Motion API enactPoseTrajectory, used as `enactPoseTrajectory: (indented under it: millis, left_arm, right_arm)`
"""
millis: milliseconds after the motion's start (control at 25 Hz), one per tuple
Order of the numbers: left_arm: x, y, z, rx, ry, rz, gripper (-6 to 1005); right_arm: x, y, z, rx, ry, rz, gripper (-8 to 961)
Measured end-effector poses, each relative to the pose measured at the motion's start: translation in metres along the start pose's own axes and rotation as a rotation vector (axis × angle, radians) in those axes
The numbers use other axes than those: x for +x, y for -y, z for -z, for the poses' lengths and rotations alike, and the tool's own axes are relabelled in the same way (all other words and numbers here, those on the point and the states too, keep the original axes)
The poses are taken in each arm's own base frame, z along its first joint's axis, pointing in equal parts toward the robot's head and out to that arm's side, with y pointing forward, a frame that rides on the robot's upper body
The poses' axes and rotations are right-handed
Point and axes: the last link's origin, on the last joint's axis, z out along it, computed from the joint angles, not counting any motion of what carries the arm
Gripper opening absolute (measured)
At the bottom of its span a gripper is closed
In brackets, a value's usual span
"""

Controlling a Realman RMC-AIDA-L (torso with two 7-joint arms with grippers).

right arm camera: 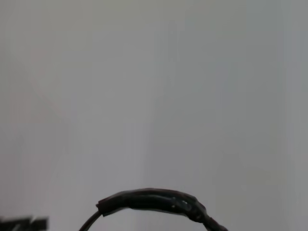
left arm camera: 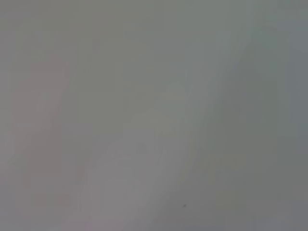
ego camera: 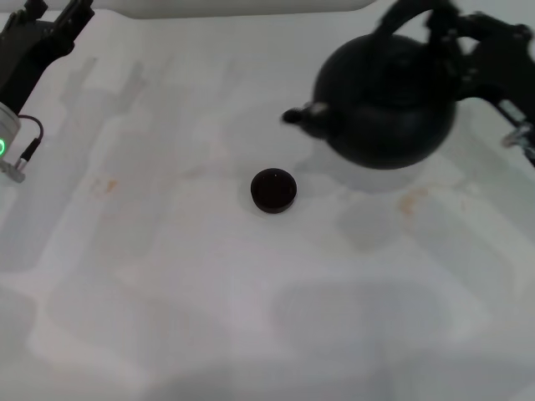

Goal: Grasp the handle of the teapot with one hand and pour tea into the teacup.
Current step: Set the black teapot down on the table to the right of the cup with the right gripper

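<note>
The round matte-black teapot hangs at the upper right, apparently just above the table, casting a shadow underneath. Its short spout points left, toward the teacup. That tiny black cup stands on the table at centre, below and left of the spout and apart from it. Over the pot's top arches the black handle, and my right gripper is shut on it from the right. The right wrist view shows only a stretch of the handle. My left gripper is parked at the far upper left, open.
The white table carries faint brownish stains left of the cup and another stain below the teapot. The left arm's body with a green light sits at the left edge. The left wrist view shows only blank surface.
</note>
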Motion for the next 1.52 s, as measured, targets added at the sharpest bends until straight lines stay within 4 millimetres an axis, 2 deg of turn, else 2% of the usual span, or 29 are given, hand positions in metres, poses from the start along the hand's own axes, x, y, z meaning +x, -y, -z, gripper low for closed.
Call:
enactPoseTrajectory:
  millis: [200,400,560,920,1520]
  left_arm:
    - [0.0,0.002,0.001,0.008,0.001,0.001,878]
    - [0.0,0.002,0.0,0.012,-0.001,0.004,877]
    - [0.0,0.001,-0.001,0.008,0.001,0.003,877]
    - [0.001,0.001,-0.002,0.007,0.0,0.002,878]
    - [0.0,0.002,0.0,0.011,0.002,0.004,878]
  right_arm:
    - [0.002,0.015,0.037,0.11,0.023,-0.093,141]
    - [0.014,0.016,0.07,0.18,-0.037,-0.11,150]
    - [0.023,0.012,0.085,0.214,-0.08,-0.124,157]
    - [0.035,0.003,0.088,0.181,-0.158,-0.124,173]
    - [0.042,0.003,0.086,0.186,-0.203,-0.12,201]
